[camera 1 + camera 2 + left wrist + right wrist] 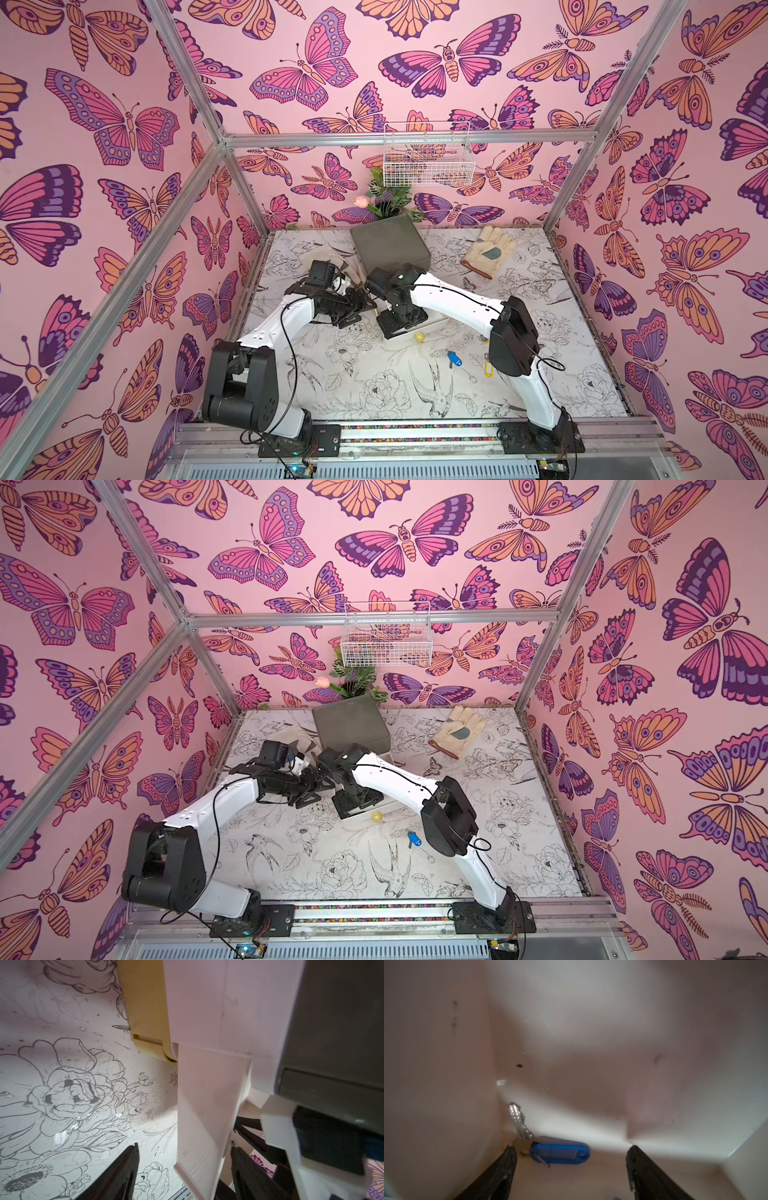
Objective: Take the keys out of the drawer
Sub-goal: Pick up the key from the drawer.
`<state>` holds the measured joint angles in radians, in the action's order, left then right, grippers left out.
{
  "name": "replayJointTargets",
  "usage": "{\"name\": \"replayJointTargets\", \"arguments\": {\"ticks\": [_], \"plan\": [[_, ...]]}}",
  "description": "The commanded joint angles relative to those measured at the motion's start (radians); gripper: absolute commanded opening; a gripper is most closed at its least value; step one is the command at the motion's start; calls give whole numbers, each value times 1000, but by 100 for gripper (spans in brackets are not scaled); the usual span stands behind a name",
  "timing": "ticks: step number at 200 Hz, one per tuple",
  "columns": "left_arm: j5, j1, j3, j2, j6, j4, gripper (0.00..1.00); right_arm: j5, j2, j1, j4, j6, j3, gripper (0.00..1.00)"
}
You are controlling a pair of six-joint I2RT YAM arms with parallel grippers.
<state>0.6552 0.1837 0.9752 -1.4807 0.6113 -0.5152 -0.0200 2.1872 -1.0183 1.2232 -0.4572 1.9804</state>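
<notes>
The step in hand was picking a key from the open drawer (591,1084). A blue key (559,1153) lay flat on its floor, tucked into a corner against a side wall. The right gripper (572,1148) hung over it, open and empty, with a finger on either side of the tag.

Two keys were already out on the table (374,395), near and right of the drawer: a second blue key (454,359) and a yellow key (488,369). The left gripper (185,1146) was open too, straddling the drawer's left wall without visibly pinching it.

The next move probably called for a short descent and a close on the tag, though the corner left little room for the finger nearest the wall.

In both top views the right arm hid the drawer's inside, so I could not tell whether more keys lay there. No green key was visible.
</notes>
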Motion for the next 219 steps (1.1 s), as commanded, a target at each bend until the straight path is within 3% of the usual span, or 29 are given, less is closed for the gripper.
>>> {"name": "replayJointTargets", "arguments": {"ticks": [1, 35, 54, 84, 106, 154, 219], "plan": [[9, 0, -18, -1, 2, 17, 76, 84, 43, -19, 20, 16, -26, 87], [9, 0, -32, 3, 2, 23, 76, 112, 75, -25, 19, 8, -61, 84], [7, 0, -35, 6, 4, 24, 76, 87, 79, -25, 13, 3, -74, 74], [10, 2, -37, -1, 4, 26, 76, 44, 89, -22, -3, -1, -58, 42], [8, 2, -43, 3, 3, 26, 76, 22, 89, -20, -16, -15, -84, 0], [7, 3, -53, 4, 0, 26, 76, -108, -29, -20, -80, -45, -203, 0], [7, 1, -47, -7, -3, 26, 76, -281, -145, -19, -119, -49, -216, 0]]}}
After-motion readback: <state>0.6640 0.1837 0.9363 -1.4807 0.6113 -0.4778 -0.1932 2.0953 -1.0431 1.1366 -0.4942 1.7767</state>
